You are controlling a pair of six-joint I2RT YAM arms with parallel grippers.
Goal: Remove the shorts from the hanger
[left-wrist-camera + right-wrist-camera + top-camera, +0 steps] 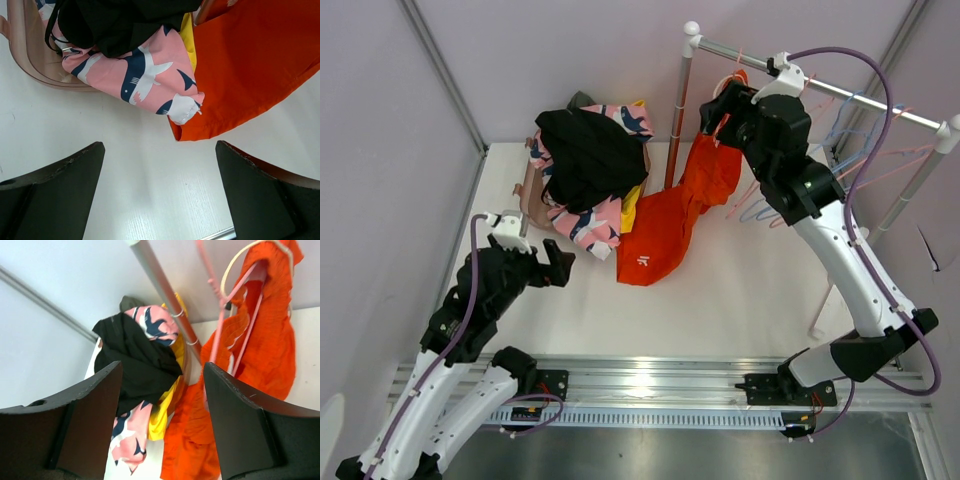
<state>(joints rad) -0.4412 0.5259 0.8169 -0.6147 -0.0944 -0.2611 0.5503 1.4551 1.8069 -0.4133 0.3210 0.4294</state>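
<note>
The orange shorts (pixel 670 225) were seen hung from a pink hanger (pixel 240 325) on the metal rail (pixel 840 85), with their lower part trailed onto the white table (pixel 750 290). The right gripper (pixel 162 369) was held partly open beside the hanger top, with nothing gripped. The left gripper (pixel 160 146) was spread and likewise empty, above the table near the pile.

If the cloth were pulled while caught on the hanger, the hanger could be dragged off the rail, or the neighbouring empty hangers (pixel 865 150) tangled.

The black shorts (pixel 590 150), shark-patterned pink shorts (pixel 145 75) and yellow shorts (pixel 189 45) were heaped in a pinkish basket (pixel 30 65). The table was bounded by pale lilac wall panels (pixel 570 50).
</note>
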